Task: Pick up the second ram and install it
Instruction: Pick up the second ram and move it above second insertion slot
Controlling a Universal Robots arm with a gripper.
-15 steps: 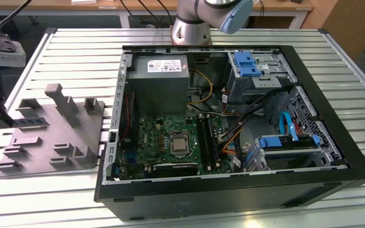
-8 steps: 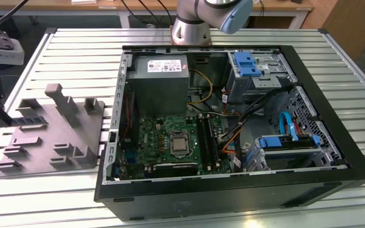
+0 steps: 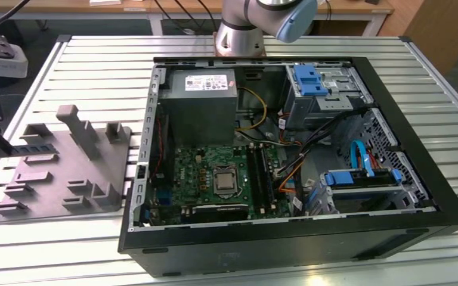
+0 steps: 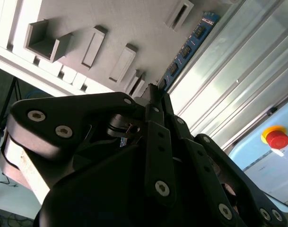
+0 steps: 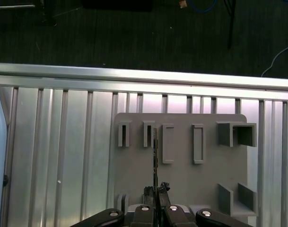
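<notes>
The second ram [image 3: 34,148] is a thin dark board with small black chips, held on edge at the exterior view's left, over the left part of the grey fixture tray [image 3: 70,173]. My gripper [image 3: 3,148] is shut on one end of it. In the second wrist view the ram [image 4: 188,46] runs out from my gripper [image 4: 155,94] along the tray's edge. The first wrist view shows the ram [image 5: 155,156] edge-on as a thin line over the tray [image 5: 181,179], between two of its slots, with my gripper [image 5: 156,191] closed on it. I cannot tell whether it still touches the tray.
An open computer case [image 3: 420,232] lies on the slatted metal table [image 3: 70,250], with its motherboard [image 3: 213,179] and long black memory slots [image 3: 259,173] exposed. Cables, blue drive cages [image 3: 312,80] and a power supply [image 3: 203,101] crowd the case. A red stop button [image 4: 276,138] stands off the tray.
</notes>
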